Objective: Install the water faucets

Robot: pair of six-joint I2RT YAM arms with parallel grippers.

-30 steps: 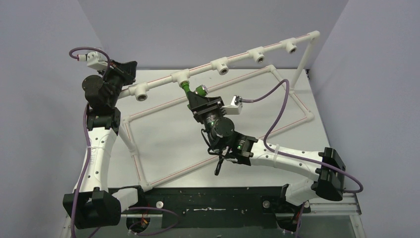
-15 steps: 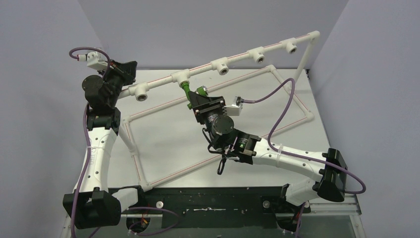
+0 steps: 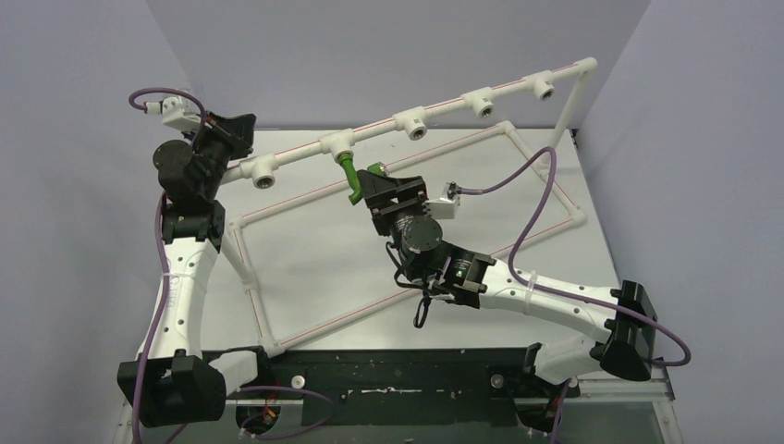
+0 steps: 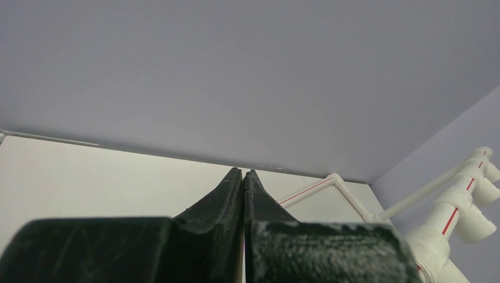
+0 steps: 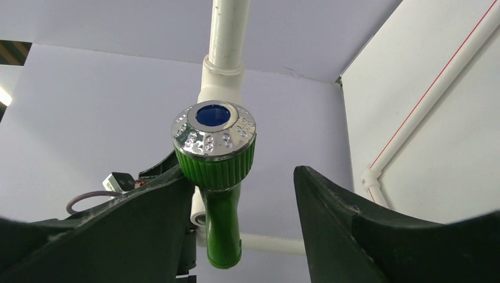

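Observation:
The bright-green water faucet [image 3: 349, 178] hangs from a white tee fitting [image 3: 337, 143] on the raised pipe rail, spout pointing down. In the right wrist view the faucet [image 5: 223, 194] shows its ribbed knob with a silver cap and blue centre, below the tee [image 5: 221, 79]. My right gripper [image 3: 372, 185] is open around the faucet. In its wrist view the gripper [image 5: 242, 197] has the faucet between its jaws, close against the left finger [image 5: 147, 224] and apart from the right one. My left gripper [image 3: 242, 125] is shut and empty by the rail's left end; it also shows in the left wrist view [image 4: 243, 172].
The pipe rail [image 3: 462, 104] carries several open tees and runs up to the back right. A rectangular white pipe frame [image 3: 305, 199] lies on the table. In the left wrist view tees [image 4: 457, 218] stand at the right edge. Purple cables loop from both wrists.
My right gripper has opened around the faucet, its arm shifting slightly right. The faucet stays hanging from the tee, its spout now in plain sight. The left arm has not moved.

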